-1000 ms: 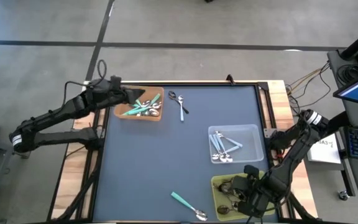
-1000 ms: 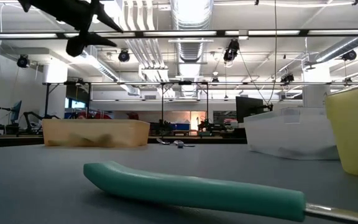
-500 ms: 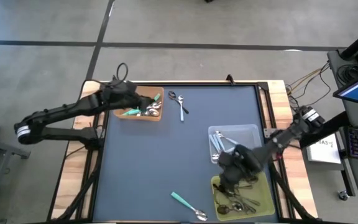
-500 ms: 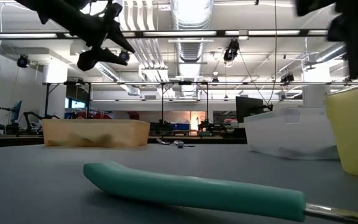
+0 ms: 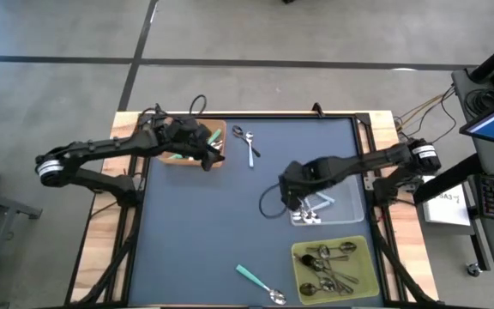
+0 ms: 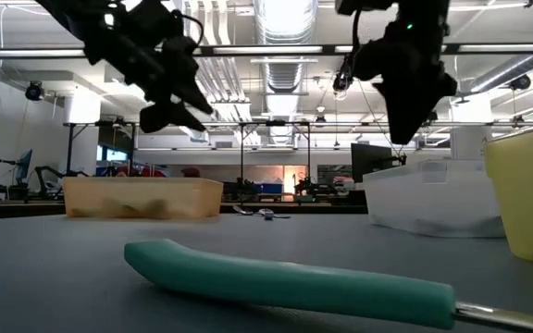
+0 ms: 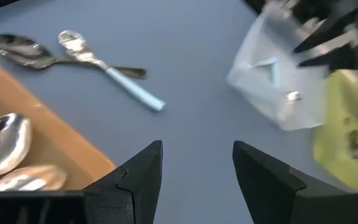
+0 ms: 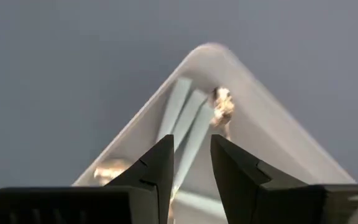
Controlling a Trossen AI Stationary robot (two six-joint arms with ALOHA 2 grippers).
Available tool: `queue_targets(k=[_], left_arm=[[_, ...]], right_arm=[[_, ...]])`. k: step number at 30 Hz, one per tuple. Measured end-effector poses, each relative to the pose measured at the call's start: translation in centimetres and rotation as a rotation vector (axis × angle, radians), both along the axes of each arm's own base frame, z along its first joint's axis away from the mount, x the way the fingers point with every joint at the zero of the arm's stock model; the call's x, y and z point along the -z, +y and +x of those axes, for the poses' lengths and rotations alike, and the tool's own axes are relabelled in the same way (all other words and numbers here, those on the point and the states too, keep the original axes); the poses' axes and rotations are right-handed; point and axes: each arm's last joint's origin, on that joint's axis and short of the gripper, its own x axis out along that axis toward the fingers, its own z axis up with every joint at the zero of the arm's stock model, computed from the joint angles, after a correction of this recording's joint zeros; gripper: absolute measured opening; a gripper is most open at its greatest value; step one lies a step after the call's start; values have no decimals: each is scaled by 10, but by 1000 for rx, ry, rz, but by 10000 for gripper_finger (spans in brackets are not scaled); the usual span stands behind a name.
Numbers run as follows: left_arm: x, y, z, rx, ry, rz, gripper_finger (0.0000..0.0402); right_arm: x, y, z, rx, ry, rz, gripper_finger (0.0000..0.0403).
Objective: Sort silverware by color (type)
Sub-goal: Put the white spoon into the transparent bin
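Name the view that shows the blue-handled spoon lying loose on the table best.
The left wrist view: the blue-handled spoon shows close up, bowl and handle whole, crossing a dark spoon. The high view shows it small, beside the brown tray. The low view shows only a distant glint. The right wrist view misses it.

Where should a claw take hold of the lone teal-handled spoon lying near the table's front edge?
On the teal handle, near its middle. The teal-handled spoon lies flat on the bare table, clear of the yellow-green bin, so coming straight down with the fingers astride the handle's width looks best. The handle is thicker than the thin, slippery metal bowl. Neither the left claw nor the right claw is near it.
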Motion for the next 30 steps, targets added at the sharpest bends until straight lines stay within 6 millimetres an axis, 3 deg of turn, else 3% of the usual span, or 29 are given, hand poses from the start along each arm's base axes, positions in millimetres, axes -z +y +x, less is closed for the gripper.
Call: queue_targets(k=[4,8,13,16,22,30], left_arm=[[13,6,6,-65,75,33,178],[17,9,6,-81,96,50,178],[2,12,-4,-82,54,111,178],[-9,15,-16,-92,27,162,178],[-29,22,-39,-153,-35,212,178],[-44,20,-54,-209,-88,259,178]], right_arm=[[-1,-27,8,166,-94,-43,99],[-8,-54,28,325,-355,-26,95],[-17,-83,52,345,-630,-55,96],[-8,-97,65,365,-700,-59,101],[20,-113,91,349,-672,22,122],[39,-146,115,429,-598,55,149]])
